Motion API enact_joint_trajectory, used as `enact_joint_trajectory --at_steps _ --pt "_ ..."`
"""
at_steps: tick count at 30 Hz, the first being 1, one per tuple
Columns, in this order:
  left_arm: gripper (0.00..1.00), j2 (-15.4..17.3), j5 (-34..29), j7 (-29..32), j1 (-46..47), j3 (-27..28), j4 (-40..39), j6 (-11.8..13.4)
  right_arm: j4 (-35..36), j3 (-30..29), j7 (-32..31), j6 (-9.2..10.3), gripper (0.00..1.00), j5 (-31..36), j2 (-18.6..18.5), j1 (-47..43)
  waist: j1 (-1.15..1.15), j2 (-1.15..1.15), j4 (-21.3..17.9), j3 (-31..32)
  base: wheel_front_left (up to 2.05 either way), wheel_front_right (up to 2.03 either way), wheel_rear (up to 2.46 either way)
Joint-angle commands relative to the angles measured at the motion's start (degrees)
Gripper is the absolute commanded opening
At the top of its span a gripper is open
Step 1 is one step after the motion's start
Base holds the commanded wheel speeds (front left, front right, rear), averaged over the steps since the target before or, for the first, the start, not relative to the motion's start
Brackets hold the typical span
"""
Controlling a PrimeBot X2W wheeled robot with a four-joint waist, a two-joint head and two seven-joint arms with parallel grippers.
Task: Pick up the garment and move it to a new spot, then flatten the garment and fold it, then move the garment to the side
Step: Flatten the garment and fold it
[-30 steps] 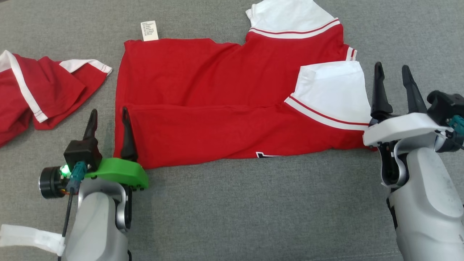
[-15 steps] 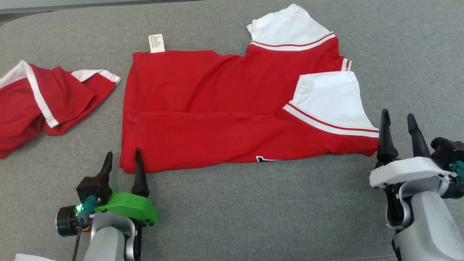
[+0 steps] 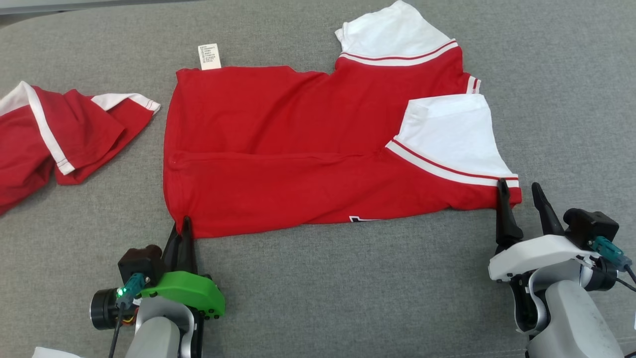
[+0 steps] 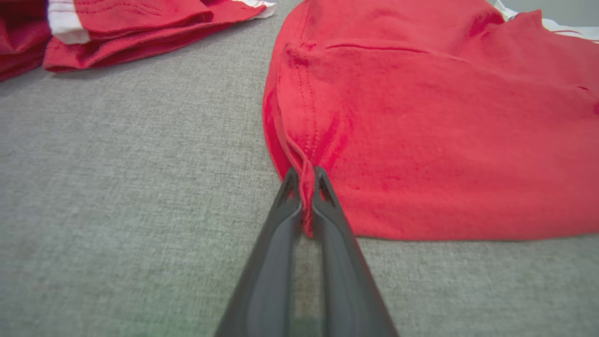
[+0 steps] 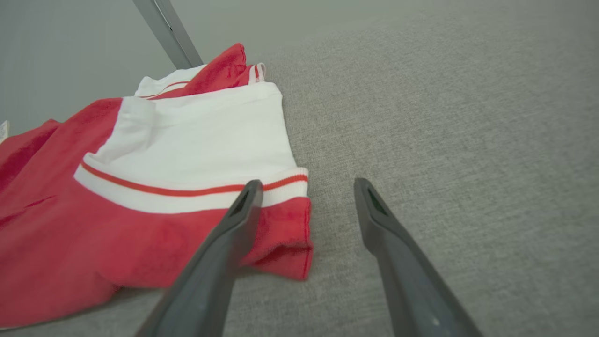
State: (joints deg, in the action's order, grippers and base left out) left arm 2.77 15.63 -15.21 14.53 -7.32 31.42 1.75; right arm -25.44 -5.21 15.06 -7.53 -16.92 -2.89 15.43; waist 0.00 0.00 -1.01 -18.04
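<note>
The grey fabric-covered worktop [image 3: 318, 298] carries everything. The garment [image 3: 278, 149], a red shirt with white sleeves, lies across its middle. It is spread flat, with the near long edge turned over the body to form a lengthwise crease. One white sleeve [image 3: 447, 134] lies on top at the right.

Judged from this layout, relocation and flattening are complete and a first fold is in place. Further folding and the move to the side are left to do. A second red garment [image 3: 59, 134] lies crumpled close to the shirt at the left.

The left gripper [image 3: 181, 226] sits at the garment's near left corner. Its jaws are clamped on the hem, which bunches between them in the left wrist view. The right gripper [image 3: 518, 184] sits at the near right corner with its jaws apart, one finger at the cloth and the other over bare worktop. It grips nothing.

A white care label [image 3: 209, 55] projects from the far edge, but its print is too small to read. A black-and-white print fragment [image 3: 362, 219] shows at the near edge and is also illegible.
</note>
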Motion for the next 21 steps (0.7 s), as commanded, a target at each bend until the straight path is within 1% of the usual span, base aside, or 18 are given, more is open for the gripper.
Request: enact_joint_trajectory --at_steps 1,9,10,11,12,13,21 --pt "0.0 0.3 0.8 0.1 0.4 -0.1 0.3 0.2 -0.3 0.5 0.2 0.08 1.0 0.1 -0.1 -0.6 0.0 0.0 0.2 -0.4 0.0 0.0 0.0" --pt "0.0 0.3 0.9 0.1 0.9 0.1 -0.2 0.3 -0.5 2.5 0.2 0.08 1.0 -0.5 -0.1 -1.5 0.0 0.0 0.6 -1.3 0.0 0.0 0.0" --pt "0.0 0.3 0.9 0.1 0.9 0.1 -0.3 0.4 -0.6 2.8 0.1 0.08 0.83 -0.6 -0.1 -1.5 0.0 0.0 0.6 -1.3 0.0 0.0 0.0" --pt "0.0 0.3 0.9 0.1 0.9 0.1 -0.3 0.4 -0.8 3.0 0.1 0.08 0.49 -0.7 -0.1 -1.6 0.0 0.0 0.6 -1.4 0.0 0.0 0.0" --pt "0.0 0.3 0.9 0.1 0.9 0.2 -0.4 0.5 -1.2 3.4 0.1 0.08 0.03 -0.9 0.0 -1.7 0.0 0.0 0.6 -1.4 0.0 0.0 0.0" --pt "0.0 0.3 0.8 0.1 0.9 0.3 -0.4 0.5 -1.4 3.6 0.0 0.08 0.0 -1.0 0.0 -1.7 0.0 0.0 0.6 -1.5 0.0 0.0 0.0" --pt "0.0 0.4 0.1 0.1 0.4 1.9 -0.7 0.6 -1.5 2.2 0.0 0.11 0.0 -1.6 -0.3 0.0 0.0 0.0 0.7 -0.5 0.0 0.0 0.0"
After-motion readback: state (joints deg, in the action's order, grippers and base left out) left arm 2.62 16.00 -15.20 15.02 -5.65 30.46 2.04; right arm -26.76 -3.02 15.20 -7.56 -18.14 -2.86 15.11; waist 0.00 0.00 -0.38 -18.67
